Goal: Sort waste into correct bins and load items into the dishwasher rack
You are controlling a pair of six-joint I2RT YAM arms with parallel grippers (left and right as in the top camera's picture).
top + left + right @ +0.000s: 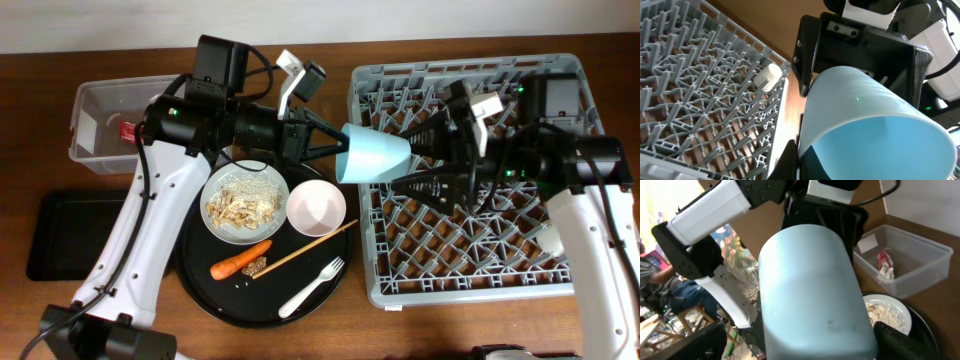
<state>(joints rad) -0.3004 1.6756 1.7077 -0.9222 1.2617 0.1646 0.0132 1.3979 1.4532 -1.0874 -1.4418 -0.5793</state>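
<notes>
My left gripper [335,150] is shut on the rim of the small blue cup [375,155] and holds it sideways in the air at the left edge of the grey dishwasher rack [480,250]. The pinched rim shows in the left wrist view [799,159]. My right gripper [425,158] is open, with a finger on either side of the cup's base. The cup [810,295] fills the right wrist view, between the right gripper's fingers [800,347]. A small white cup [767,76] lies in the rack.
The large round black tray [200,290] holds the plate with crumbs [245,203], the bowl [316,207], the carrot [240,262], brownish scraps [256,266], the stick [305,250] and the fork [312,288]. The clear tub [100,100] holds the red wrapper [125,130]. The flat black tray [70,235] lies at the left.
</notes>
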